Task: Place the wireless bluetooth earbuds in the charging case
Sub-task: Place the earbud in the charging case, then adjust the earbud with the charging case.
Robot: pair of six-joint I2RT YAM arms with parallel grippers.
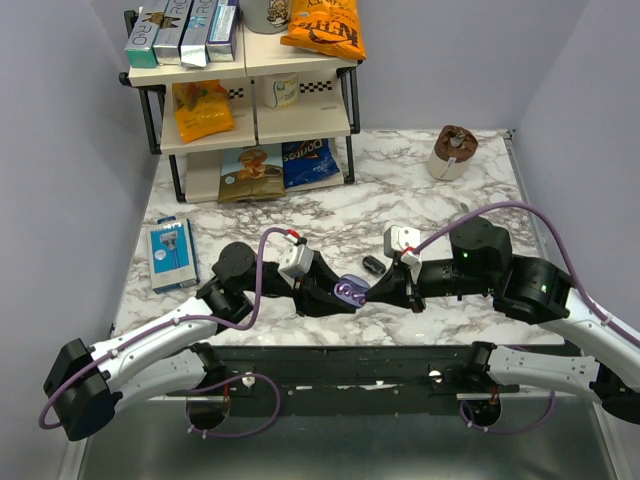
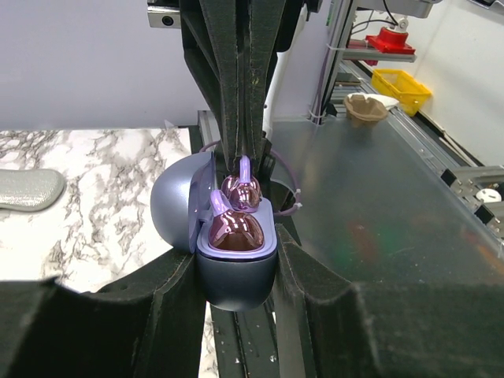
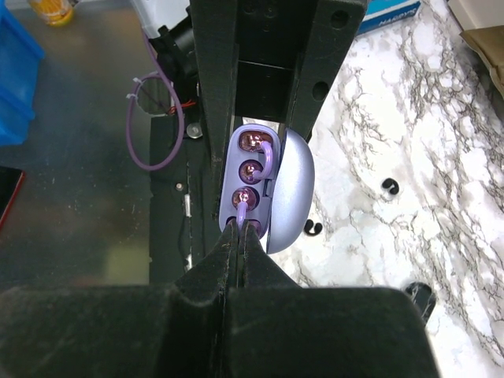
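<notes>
Earbuds (image 2: 234, 230): two glossy dark beans with a rose sheen, each with a lilac fin, both seated in the case.
Case (image 2: 235, 290): one smooth lilac shell, lid swung open at 1 o'clock, held at the surface's 6 o'clock edge.
Left tool (image 1: 346, 293): clamped narrowly on the case's body.
Right tool (image 3: 240, 228): fingers pressed together, tips at the far earbud's fin.
Surface (image 1: 440, 210): white marble, grey veins.

Lilac charging case (image 2: 236, 272), glossy pink wells (image 2: 235, 230), white table (image 1: 400, 180) veined grey, purple cable (image 1: 505, 205)
</notes>
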